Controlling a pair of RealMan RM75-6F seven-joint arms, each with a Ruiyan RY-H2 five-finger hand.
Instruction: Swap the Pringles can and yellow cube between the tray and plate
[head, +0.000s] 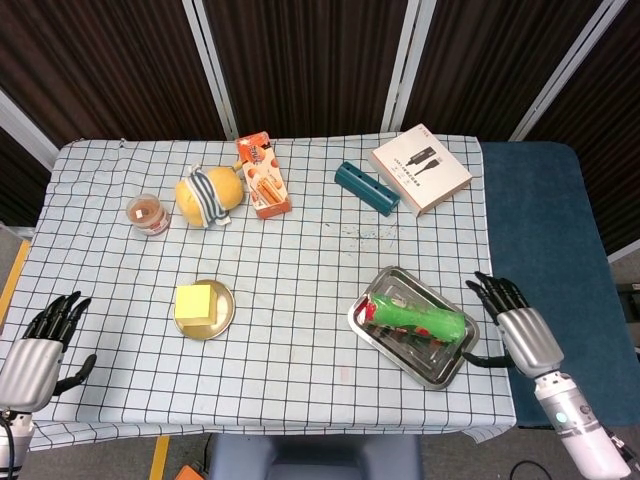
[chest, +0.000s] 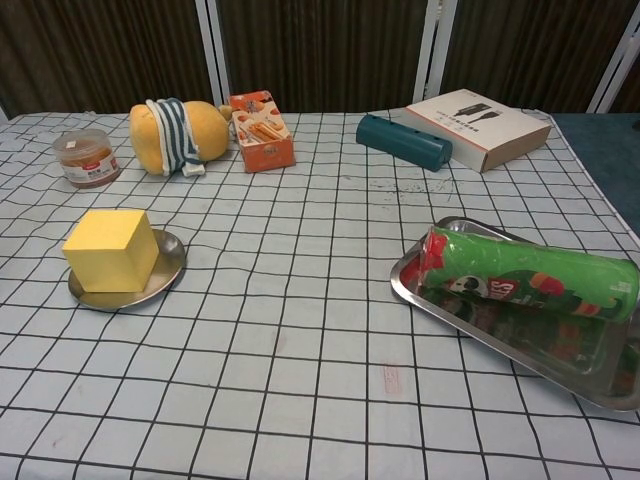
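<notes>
A green Pringles can (head: 418, 321) (chest: 530, 273) lies on its side in the steel tray (head: 398, 352) (chest: 500, 345) at the right. The yellow cube (head: 195, 303) (chest: 111, 250) sits on the small round plate (head: 226, 316) (chest: 170, 270) at the left. My right hand (head: 520, 333) is open, fingers apart, just off the tray's right end at the table's edge, holding nothing. My left hand (head: 38, 352) is open at the table's near left corner, well away from the plate. The chest view shows neither hand.
Along the far side stand a small jar (head: 148, 213), a yellow plush with a striped band (head: 207, 195), an orange snack box (head: 262, 177), a teal case (head: 366, 187) and a white box (head: 421, 168).
</notes>
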